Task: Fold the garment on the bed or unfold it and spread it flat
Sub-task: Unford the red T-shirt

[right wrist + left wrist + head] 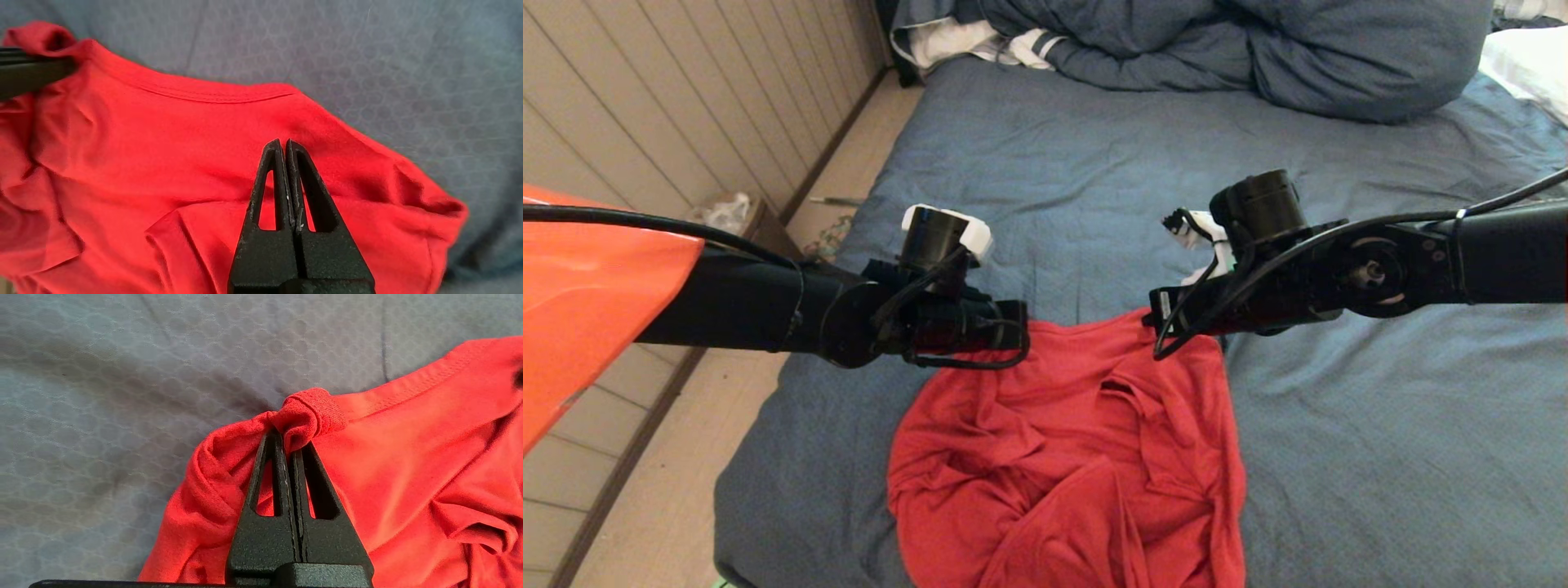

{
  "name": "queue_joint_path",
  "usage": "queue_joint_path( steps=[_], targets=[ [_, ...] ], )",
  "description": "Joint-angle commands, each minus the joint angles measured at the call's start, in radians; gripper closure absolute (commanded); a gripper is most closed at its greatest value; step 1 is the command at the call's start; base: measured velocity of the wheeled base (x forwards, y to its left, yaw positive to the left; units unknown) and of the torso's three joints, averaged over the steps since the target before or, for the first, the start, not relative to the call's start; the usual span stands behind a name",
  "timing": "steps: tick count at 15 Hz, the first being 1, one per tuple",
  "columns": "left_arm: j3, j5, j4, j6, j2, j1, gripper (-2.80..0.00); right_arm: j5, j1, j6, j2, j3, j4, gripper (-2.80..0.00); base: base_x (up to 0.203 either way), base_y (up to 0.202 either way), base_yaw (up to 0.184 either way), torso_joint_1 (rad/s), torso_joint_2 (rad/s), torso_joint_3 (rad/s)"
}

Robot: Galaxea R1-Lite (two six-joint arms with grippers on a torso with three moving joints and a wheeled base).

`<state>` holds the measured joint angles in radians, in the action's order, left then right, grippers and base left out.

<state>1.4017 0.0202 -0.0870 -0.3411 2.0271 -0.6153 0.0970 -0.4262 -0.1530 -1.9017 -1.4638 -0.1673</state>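
Left tool pinching crumpled red garment's hemmed corner.

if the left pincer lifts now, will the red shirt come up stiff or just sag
Probably sag: the shirt lies in soft crumpled folds on the bed. The left pincer, shut on a bunched bit of hem, will likely raise only that corner first. It looks thin and light, so it may drag across the sheet.

One red garment is lying on one bed; one bunched duvet is sitting behind; two hands are showing.
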Motion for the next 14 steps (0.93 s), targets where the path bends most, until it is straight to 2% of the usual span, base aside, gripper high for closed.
queue_joint_path(
  steps=[1, 2, 3, 6, 13, 14],
  targets=[
    [-0.001, 0.000, 0.000, -0.003, -0.004, -0.001, 0.00, -0.017, 0.000, -0.003, 0.000, 0.007, 0.008, 0.00, 0.000, 0.000, 0.000, 0.000, 0.00, 0.000],
    [-0.003, 0.000, 0.000, -0.003, -0.002, -0.006, 0.00, -0.038, -0.002, 0.000, 0.002, 0.016, 0.018, -2.80, 0.000, 0.000, 0.000, 0.000, 0.00, 0.000],
    [-0.003, 0.000, 0.000, -0.003, -0.002, -0.007, 0.00, -0.077, -0.008, 0.004, 0.005, 0.038, 0.068, -2.80, 0.000, 0.000, 0.000, 0.000, 0.00, 0.000],
    [-0.003, 0.000, 0.000, -0.003, -0.002, -0.011, 0.00, -0.079, -0.005, 0.007, 0.003, 0.058, 0.142, -2.80, 0.000, 0.000, 0.000, 0.000, 0.00, 0.000],
    [-0.004, -0.002, 0.000, -0.004, -0.002, -0.015, 0.00, -0.080, -0.014, 0.009, -0.014, 0.073, 0.144, -2.80, 0.000, 0.000, 0.000, 0.000, 0.00, 0.000],
    [-0.004, -0.002, 0.000, -0.004, -0.004, -0.015, 0.00, -0.079, -0.015, 0.020, -0.013, 0.087, 0.144, 0.00, 0.000, 0.000, 0.000, 0.000, 0.00, 0.000]
  ],
)
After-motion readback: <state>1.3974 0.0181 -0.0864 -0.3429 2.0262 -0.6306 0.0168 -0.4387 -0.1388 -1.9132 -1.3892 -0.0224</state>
